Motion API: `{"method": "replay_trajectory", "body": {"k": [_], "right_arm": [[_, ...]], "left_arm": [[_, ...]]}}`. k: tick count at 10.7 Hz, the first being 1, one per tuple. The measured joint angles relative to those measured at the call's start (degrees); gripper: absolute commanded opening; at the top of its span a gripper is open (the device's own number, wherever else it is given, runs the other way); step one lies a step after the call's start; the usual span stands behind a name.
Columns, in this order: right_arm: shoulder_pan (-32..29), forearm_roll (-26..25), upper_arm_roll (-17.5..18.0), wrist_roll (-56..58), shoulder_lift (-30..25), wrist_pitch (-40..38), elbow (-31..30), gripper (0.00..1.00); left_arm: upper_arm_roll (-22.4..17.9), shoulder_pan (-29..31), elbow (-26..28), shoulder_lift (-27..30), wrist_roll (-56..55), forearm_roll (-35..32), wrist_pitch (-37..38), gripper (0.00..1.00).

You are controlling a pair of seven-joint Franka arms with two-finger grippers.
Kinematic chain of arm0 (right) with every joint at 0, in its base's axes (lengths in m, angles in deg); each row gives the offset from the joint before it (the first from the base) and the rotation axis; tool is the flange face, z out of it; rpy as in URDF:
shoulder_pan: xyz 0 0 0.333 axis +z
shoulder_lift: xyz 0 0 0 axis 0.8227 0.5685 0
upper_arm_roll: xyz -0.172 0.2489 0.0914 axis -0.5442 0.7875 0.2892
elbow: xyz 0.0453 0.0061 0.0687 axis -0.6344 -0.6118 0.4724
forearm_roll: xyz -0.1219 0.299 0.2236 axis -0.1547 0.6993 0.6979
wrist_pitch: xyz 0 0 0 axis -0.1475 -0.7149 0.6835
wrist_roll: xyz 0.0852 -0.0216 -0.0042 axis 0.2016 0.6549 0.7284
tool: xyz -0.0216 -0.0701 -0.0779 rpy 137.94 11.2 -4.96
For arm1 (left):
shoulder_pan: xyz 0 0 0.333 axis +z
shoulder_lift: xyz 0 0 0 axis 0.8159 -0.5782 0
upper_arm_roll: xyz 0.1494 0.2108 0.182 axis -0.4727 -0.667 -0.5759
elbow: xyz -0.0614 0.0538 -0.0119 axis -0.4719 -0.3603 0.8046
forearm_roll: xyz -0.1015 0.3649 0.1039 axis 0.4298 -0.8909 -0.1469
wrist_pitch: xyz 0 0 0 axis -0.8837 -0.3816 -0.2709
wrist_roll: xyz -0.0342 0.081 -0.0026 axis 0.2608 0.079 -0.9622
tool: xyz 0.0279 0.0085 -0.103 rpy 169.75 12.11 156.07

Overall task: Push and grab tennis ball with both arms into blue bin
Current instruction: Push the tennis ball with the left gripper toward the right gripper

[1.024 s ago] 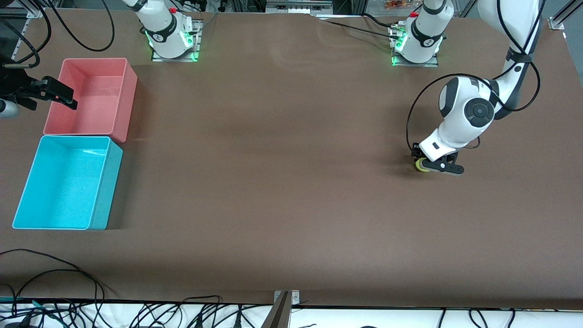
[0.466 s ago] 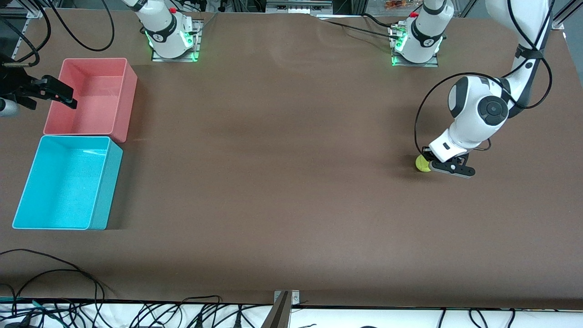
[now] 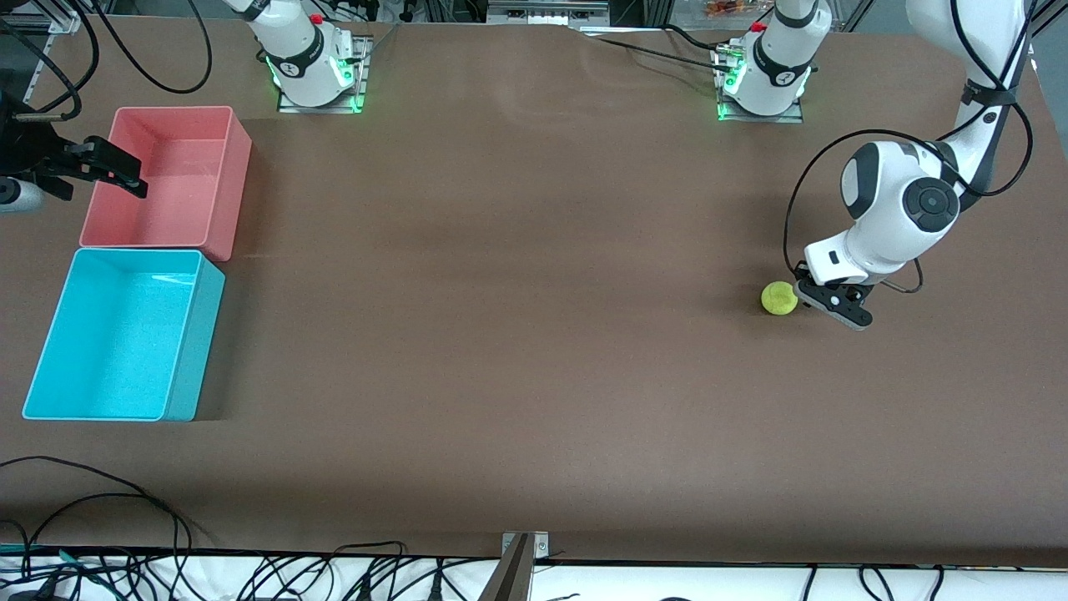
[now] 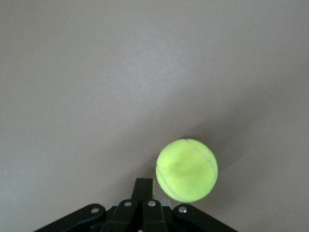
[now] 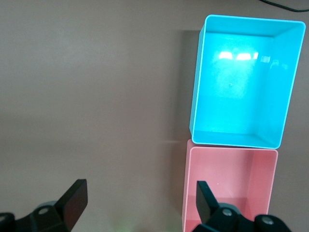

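Observation:
The tennis ball lies on the brown table near the left arm's end; it also shows in the left wrist view. My left gripper is low at the table right beside the ball, on the side toward the left arm's end, with its fingers shut together and empty. The blue bin stands at the right arm's end and is empty; it also shows in the right wrist view. My right gripper hangs open and empty over the pink bin's outer rim.
A pink-red bin, empty, stands against the blue bin, farther from the front camera. A wide stretch of bare brown table lies between the ball and the bins. Cables hang along the table's near edge.
My left gripper has slid off the ball toward the left arm's end of the table, uncovering it. The ball has stayed about where it was. The right gripper has barely shifted.

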Motion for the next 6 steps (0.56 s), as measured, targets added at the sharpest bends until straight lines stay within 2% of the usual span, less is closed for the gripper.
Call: {"method": "replay_trajectory", "body": {"k": [6], "right_arm": [[0.00, 0.00, 0.10, 0.00, -0.99, 0.00, -1.47, 1.00]], "left_arm": [[-0.09, 2.42, 0.22, -1.15, 27.28, 0.02, -0.52, 0.00]]}}
